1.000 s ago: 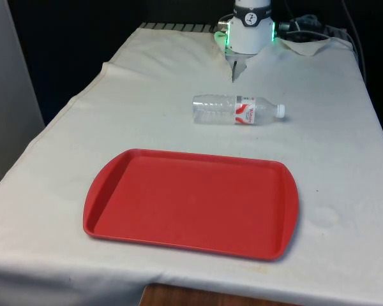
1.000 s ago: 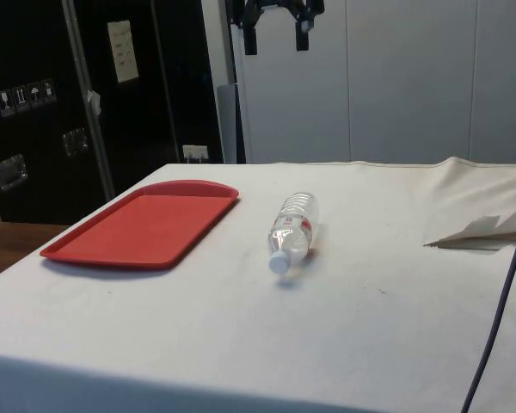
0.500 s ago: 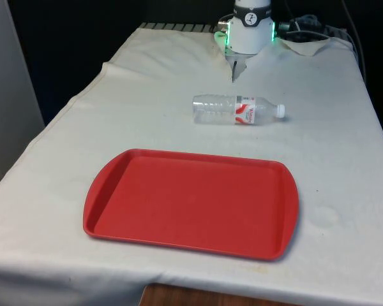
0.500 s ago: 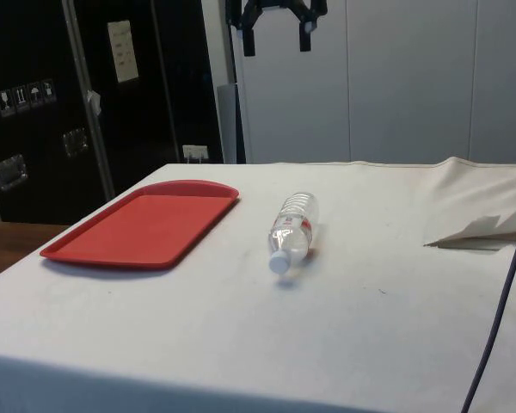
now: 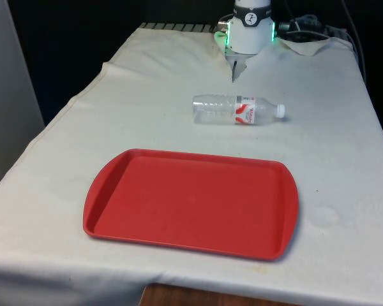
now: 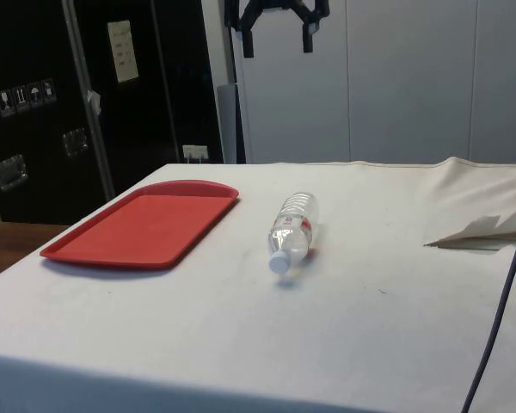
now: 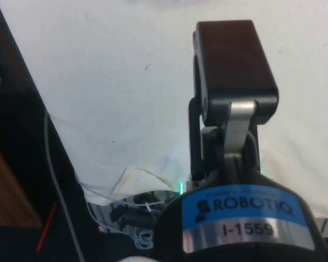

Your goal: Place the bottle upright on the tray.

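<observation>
While my gripper (image 6: 275, 33) hangs high above the table (image 5: 147, 83) in the side view, its two fingers (image 6: 248, 41) stand spread well apart and hold nothing. Below, the clear plastic bottle (image 5: 237, 109) lies on its side on the white cloth (image 6: 241, 327), its white cap (image 5: 280, 110) pointing toward the front view's right and a red-and-white label (image 5: 245, 111) around its middle. Nearer the front camera, the red tray (image 5: 191, 203) sits flat on the cloth, well apart from the bottle and bare. From my wrist, one finger (image 7: 235, 65) shows against the cloth, with cables (image 7: 60, 185) trailing off the table's edge.
</observation>
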Available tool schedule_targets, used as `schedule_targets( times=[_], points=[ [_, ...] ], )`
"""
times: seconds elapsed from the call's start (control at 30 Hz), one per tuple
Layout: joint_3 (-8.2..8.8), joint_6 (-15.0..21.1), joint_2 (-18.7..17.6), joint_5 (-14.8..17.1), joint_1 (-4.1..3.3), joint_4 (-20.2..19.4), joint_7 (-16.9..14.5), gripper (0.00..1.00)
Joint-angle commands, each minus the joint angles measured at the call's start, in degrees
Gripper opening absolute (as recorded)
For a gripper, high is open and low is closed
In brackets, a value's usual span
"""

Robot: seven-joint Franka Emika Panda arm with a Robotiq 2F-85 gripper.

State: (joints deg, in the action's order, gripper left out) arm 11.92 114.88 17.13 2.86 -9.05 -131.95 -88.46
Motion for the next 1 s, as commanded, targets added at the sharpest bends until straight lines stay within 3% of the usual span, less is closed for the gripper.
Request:
schedule_targets(
  times=[0.0,0.63,0.97],
  points=[
    [0.06,0.63,0.00,-0.06,-0.06,-0.17,-1.20,1.00],
    [0.11,0.63,0.00,0.11,-0.06,-0.46,-10.89,1.00],
    [0.00,0.11,0.11,0.00,0.11,-0.46,-12.15,1.00]
  ],
)
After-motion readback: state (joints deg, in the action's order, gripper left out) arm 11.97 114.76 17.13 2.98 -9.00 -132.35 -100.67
